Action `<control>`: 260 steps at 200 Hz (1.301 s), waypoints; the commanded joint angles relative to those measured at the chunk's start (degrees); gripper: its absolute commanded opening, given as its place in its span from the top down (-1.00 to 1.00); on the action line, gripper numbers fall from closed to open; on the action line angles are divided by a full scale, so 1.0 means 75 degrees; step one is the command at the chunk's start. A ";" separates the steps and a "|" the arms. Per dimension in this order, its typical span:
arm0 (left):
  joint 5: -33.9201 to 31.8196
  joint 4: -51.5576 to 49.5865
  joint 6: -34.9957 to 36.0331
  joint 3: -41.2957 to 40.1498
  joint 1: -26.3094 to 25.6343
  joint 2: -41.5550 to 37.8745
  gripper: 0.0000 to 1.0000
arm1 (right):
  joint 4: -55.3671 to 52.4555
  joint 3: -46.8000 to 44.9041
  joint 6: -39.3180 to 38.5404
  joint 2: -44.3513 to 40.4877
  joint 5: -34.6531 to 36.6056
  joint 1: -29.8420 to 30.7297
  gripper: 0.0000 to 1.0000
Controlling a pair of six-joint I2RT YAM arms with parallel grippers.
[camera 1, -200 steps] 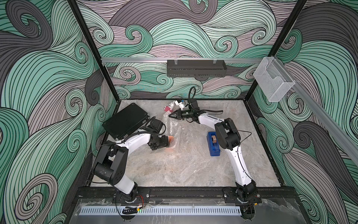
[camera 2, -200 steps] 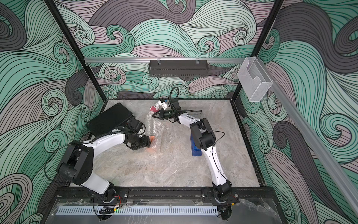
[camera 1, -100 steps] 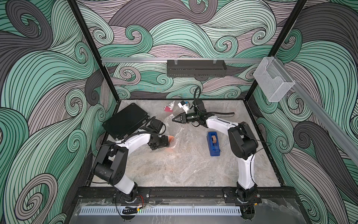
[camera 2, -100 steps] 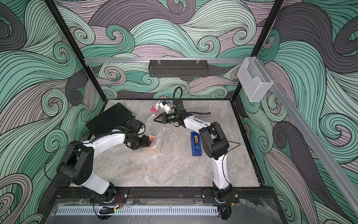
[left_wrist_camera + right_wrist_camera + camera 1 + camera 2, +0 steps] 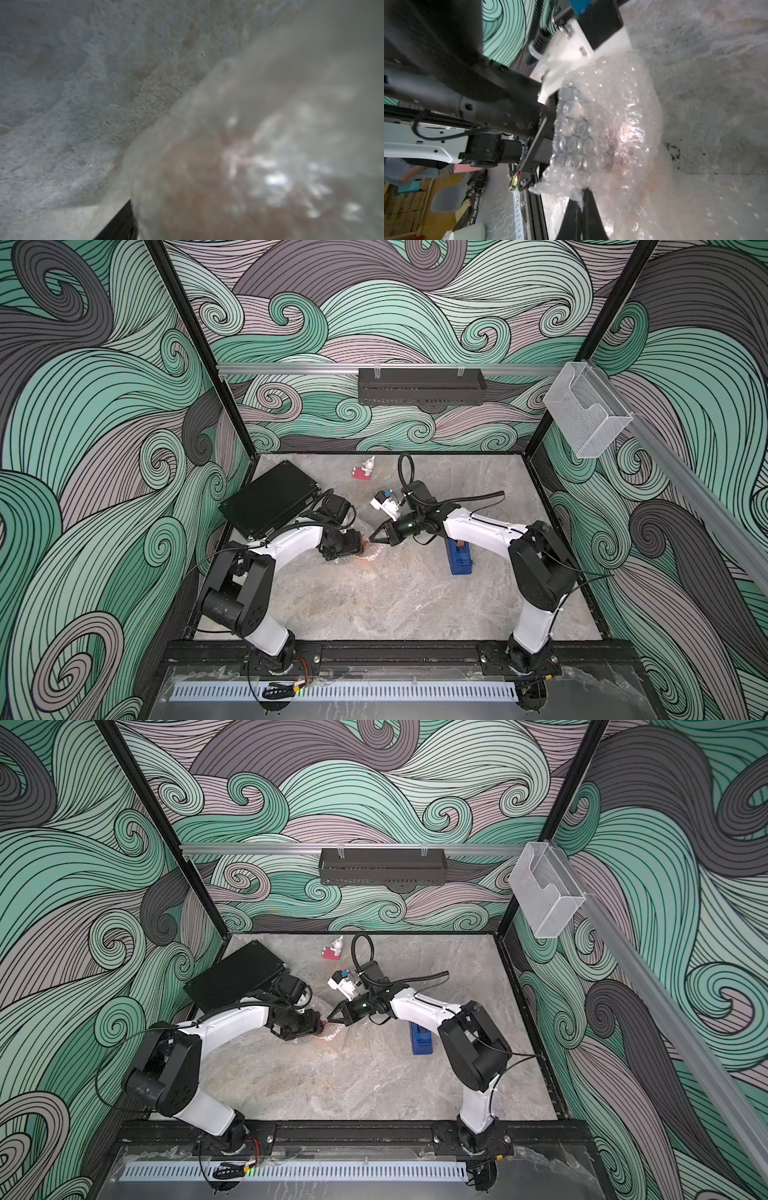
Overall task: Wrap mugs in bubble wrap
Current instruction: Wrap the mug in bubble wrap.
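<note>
The salmon-orange mug lies left of the table's middle, under the crinkly clear bubble wrap; only orange patches show through. My left gripper reaches, part open, to the wrapped mug from the left. In the left wrist view the mug is a salmon blur behind bubble wrap, with one black finger beside it. My right gripper comes in from the right and is shut on a fold of bubble wrap, pinched at its tips. Both top views show the two grippers almost touching over the mug.
A blue tape dispenser lies under the right forearm. A flat black case sits at the back left, close behind the left wrist. A small red-and-white figurine stands near the back wall.
My right gripper has swung from beside the figurine at the back down to the mug, drawing the bubble wrap edge with it. The left arm has stayed put.
</note>
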 commanded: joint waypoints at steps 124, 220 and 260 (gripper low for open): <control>-0.0709 -0.0869 -0.0640 0.0332 -0.0038 -0.2385 -0.33 | -0.1365 0.0400 -0.1307 0.0741 0.1129 0.0325 1.00; 0.0599 -0.0667 -0.0618 0.1196 0.0090 -0.0839 -0.58 | -0.1347 0.0397 -0.1377 0.0786 0.1145 0.0354 1.00; 0.0377 -0.0607 -0.0547 0.0995 0.0131 -0.0279 -0.51 | -0.1379 0.0444 -0.1378 0.0744 0.1127 0.0372 1.00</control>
